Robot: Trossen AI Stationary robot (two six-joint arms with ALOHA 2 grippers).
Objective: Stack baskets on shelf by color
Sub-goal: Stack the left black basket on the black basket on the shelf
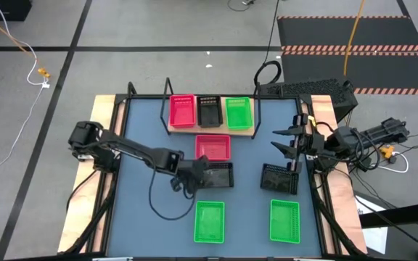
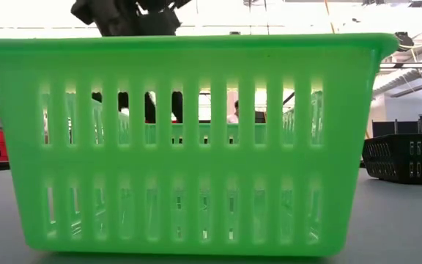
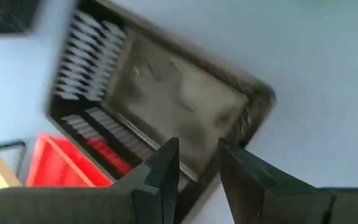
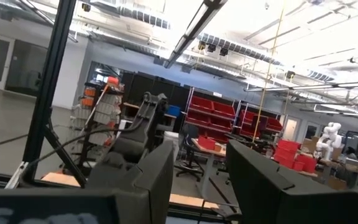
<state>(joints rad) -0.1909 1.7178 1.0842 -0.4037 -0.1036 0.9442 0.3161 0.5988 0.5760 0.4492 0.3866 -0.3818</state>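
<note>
Your left gripper (image 1: 194,174) sits mid-table at the left end of a black basket (image 1: 220,175), fingers (image 3: 166,171) narrowly parted above that basket. Just behind it lies a loose red basket (image 1: 213,147), close enough to crowd the arm's far side (the left wrist view shows its red corner (image 3: 61,165) right beside the black one).

The shelf (image 1: 249,131) stands at the table's back edge carrying one red basket (image 1: 183,112), one black (image 1: 210,111) and one green (image 1: 239,113), side by side.

Your right gripper (image 1: 287,141) hangs at the right edge of the table, fingers (image 4: 160,174) spread and holding nothing. A second black basket (image 1: 279,178) lies just in front of it.

Two green baskets rest near the front edge: one in the middle (image 1: 210,221), one to the right (image 1: 284,220).

Low view: a green basket (image 2: 189,139) fills nearly the whole frame and blocks the table behind; only a black basket (image 2: 405,158) at the right, a red one at the left edge and part of an arm above (image 2: 127,15) get past it. The right wrist view looks off into the room (red bins on racks (image 4: 219,115)), no baskets there.
</note>
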